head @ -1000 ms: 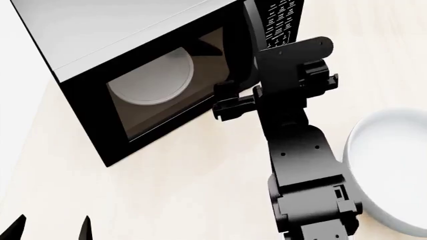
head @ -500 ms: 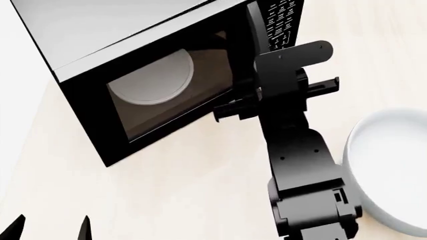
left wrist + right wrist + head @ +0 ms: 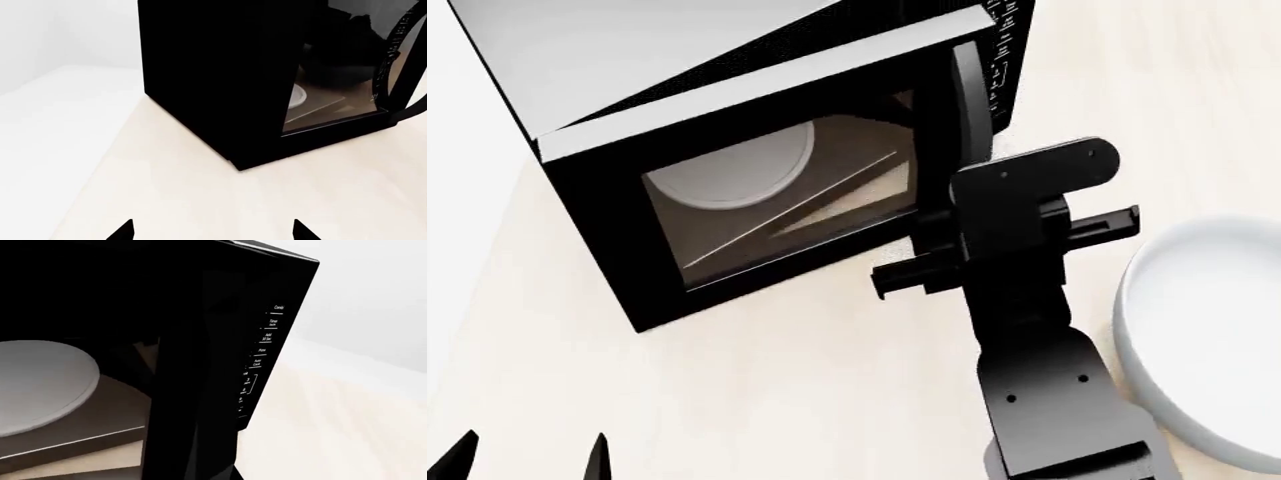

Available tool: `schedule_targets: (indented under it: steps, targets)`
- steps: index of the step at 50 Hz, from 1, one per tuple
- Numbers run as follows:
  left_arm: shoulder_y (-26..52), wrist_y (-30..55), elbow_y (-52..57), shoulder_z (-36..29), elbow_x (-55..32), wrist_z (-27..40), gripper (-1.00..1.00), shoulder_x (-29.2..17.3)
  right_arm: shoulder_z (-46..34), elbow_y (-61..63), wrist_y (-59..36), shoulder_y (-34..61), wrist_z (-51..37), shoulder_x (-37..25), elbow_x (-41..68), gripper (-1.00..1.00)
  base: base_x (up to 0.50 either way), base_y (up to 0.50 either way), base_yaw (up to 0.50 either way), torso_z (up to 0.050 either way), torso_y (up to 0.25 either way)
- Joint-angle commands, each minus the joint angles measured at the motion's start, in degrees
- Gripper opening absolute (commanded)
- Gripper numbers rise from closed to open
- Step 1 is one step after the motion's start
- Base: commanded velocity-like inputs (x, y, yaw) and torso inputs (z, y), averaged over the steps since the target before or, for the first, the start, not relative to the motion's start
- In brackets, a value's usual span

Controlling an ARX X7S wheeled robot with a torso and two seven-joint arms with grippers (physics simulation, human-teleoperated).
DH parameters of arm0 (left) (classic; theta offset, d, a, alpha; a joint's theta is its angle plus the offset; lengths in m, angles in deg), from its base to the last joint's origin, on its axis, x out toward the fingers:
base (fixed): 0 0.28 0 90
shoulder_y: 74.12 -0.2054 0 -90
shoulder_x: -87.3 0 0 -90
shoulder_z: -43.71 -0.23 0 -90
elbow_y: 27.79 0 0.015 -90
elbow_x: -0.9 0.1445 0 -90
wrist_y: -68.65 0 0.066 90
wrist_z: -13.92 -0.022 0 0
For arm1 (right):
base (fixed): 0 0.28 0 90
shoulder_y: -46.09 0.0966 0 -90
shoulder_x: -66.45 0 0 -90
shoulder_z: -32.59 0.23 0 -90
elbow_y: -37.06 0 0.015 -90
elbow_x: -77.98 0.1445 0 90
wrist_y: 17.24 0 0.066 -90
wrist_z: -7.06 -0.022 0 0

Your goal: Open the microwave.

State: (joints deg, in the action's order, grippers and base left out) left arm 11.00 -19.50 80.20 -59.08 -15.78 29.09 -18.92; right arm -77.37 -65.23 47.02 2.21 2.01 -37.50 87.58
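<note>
The microwave [image 3: 614, 60] is a big black box with a grey top on the pale counter. Its glass door [image 3: 787, 210] stands slightly ajar, swung out at the handle side, with the white turntable [image 3: 734, 165] showing behind it. My right gripper [image 3: 941, 250] sits at the lower end of the vertical handle [image 3: 968, 110] and appears closed on it. In the right wrist view the handle [image 3: 180, 390] fills the middle, hiding the jaws, beside the button panel [image 3: 263, 350]. My left gripper [image 3: 527, 460] is open and empty, low at the near left, well short of the microwave [image 3: 213, 75].
A large white bowl [image 3: 1208, 330] sits on the counter just right of my right arm. The counter's left edge meets a white surface [image 3: 47, 100]. Bare counter lies between my left gripper [image 3: 213, 232] and the microwave's near corner.
My right gripper has pulled back toward me and to the right. The door's handle side has come with it, opening a gap along the top. The left arm has not moved.
</note>
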Motion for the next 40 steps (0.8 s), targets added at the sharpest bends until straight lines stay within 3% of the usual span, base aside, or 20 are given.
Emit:
schedule_targets:
  steps: [1, 40]
  targets:
    - [-0.2, -0.1, 0.3, -0.2, -0.1, 0.2, 1.00, -0.2, -0.7, 10.8, -3.2, -3.5, -0.9, -1.7, 2.5, -1.00, 0.00, 0.00, 0.00, 0.000, 0.000]
    - [0.1, -0.3, 0.4, -0.8, -0.6, 0.9, 1.00, -1.0, 1.6, 34.1, -10.1, -17.3, -6.4, -6.0, 5.7, -1.00, 0.00, 0.00, 0.00, 0.001, 0.003]
